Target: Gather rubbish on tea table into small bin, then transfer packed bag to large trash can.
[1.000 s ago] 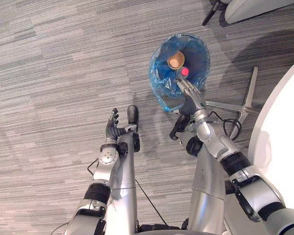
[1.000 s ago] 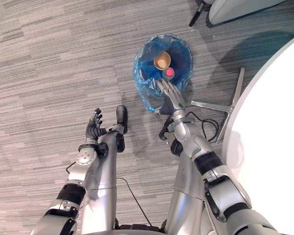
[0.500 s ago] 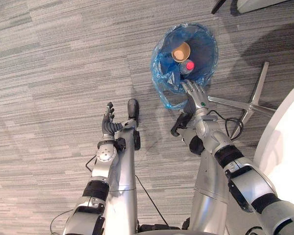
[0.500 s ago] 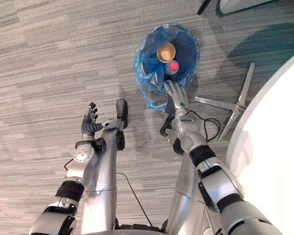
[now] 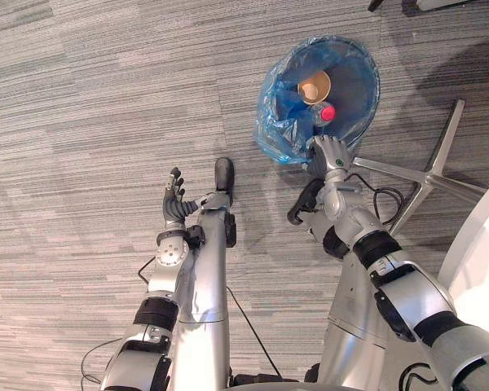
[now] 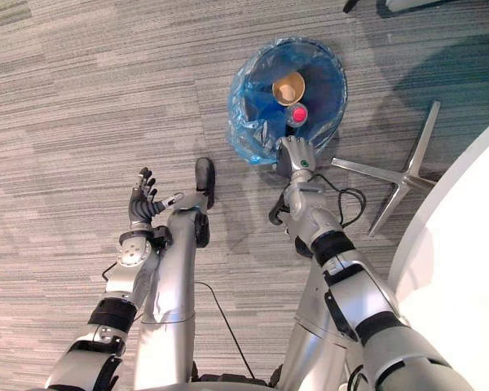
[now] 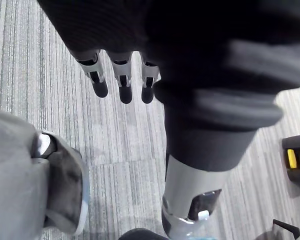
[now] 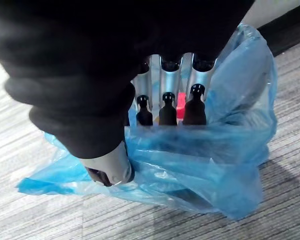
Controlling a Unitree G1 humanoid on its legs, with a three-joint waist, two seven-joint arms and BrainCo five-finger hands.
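Note:
A small bin lined with a blue plastic bag stands on the grey carpet. Inside it lie a brown paper cup and a bottle with a red cap. My right hand is at the bag's near rim. In the right wrist view its fingers curl over the rim into the bag, and the thumb presses the loose blue plastic from outside. My left hand hangs over bare carpet to the left of the bin, its fingers straight and holding nothing.
The silver star-shaped foot of the white round table lies on the carpet just right of the bin. The white round table's edge fills the lower right. Open carpet stretches to the left and in front of the bin.
My right hand's fingers were straight above the bag's rim and have now curled down over it. The camera has shifted, so the bin shows higher up. The left hand is unchanged.

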